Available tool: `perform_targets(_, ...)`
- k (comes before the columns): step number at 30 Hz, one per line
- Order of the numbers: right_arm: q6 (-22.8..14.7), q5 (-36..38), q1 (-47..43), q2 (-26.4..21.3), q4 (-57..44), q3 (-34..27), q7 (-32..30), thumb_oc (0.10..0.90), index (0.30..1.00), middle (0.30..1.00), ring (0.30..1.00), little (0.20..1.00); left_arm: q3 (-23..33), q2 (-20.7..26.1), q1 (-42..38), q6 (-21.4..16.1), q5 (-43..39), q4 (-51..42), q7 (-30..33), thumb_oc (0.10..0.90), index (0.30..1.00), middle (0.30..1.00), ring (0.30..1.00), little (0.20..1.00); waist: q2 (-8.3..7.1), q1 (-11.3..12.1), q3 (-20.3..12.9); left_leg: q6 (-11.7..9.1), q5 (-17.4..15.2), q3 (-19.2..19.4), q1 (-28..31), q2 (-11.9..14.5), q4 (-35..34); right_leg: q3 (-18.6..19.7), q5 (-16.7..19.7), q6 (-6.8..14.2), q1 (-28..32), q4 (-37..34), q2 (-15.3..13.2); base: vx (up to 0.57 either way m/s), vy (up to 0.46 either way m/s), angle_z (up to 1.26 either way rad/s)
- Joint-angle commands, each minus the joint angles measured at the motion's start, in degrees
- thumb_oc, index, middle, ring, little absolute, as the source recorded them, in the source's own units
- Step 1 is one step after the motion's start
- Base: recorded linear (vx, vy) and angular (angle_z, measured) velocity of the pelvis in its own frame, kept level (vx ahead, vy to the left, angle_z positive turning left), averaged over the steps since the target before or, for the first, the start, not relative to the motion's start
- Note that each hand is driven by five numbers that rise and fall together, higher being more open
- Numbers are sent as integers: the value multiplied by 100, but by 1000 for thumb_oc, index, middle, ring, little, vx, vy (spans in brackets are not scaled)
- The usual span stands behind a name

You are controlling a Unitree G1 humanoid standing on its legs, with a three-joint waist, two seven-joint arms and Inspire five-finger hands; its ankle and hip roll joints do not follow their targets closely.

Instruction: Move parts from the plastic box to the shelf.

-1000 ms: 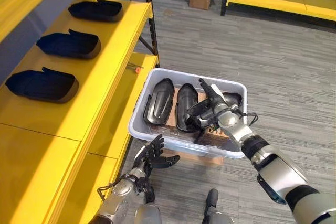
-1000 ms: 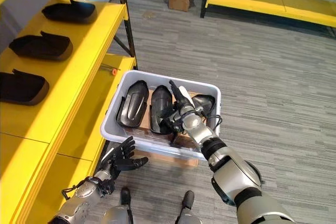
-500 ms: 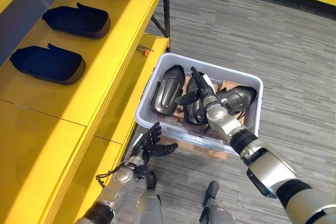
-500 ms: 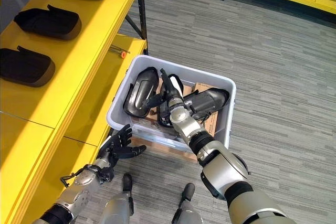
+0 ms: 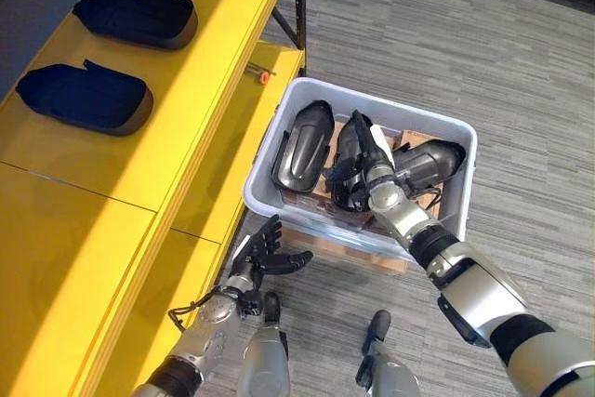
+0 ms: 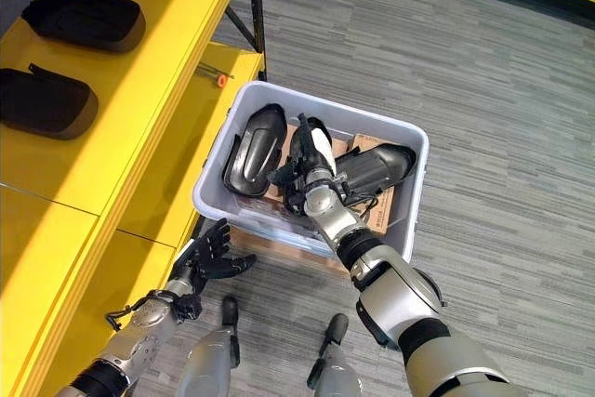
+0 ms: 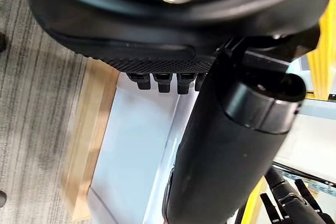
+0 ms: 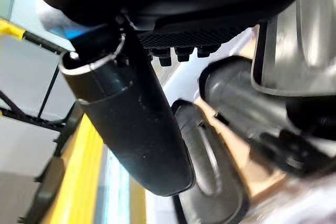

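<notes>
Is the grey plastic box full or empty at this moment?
Not empty: the grey plastic box holds three black parts, and the right robot hand reaches in over the middle one.

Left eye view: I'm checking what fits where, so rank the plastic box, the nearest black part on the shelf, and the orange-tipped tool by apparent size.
1. Plastic box, largest.
2. Nearest black part on the shelf.
3. Orange-tipped tool, far smallest.

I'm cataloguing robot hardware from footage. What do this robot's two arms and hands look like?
Both arms are silver-grey with rounded shells split by black bands at the joints. The right hand is dark with slim black fingers and a white cover on its back. The left hand is dark with a white cover on its back, on a grey wrist. In the wrist views each hand has a ribbed black edge and a thick glossy black thumb.
</notes>
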Motion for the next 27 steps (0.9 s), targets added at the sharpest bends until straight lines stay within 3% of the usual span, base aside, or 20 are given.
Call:
perform_targets(1,-258,-665,-1075,-260,-436,-205,-511,900,1000,1000,1000,1000,-295,121,-352,-536,-92,-578,48,900,1000,1000,1000,1000,-7,42,-170,49,-459,-73,-99,78,488,232,-622,310,52,871,-658,-21,24,-11)
perform_targets(9,14,-1569,-745,-528,-1119,-707,-1248,900,1000,1000,1000,1000,-274,14,-455,-634,24,-538,202,900,1000,1000,1000,1000,85,-51,-75,68,-498,-52,-193,75,593,270,-620,319,-73,943,-696,-5,6,-2)
perform_targets(18,73,-1740,-473,-614,-1393,-1032,-1623,900,1000,1000,1000,1000,-306,-34,-502,-703,77,-513,295,900,1000,1000,1000,1000,153,-71,-7,81,-528,-59,-289,83,695,261,-631,328,-143,1017,-747,0,0,0)
perform_targets(27,-114,-1372,-190,-430,-1433,-1145,-1752,900,1000,1000,1000,1000,-348,-68,-476,-737,80,-483,380,900,1000,1000,1000,1000,216,-74,64,92,-601,-51,-317,90,804,296,-646,327,-188,1086,-772,0,0,0)
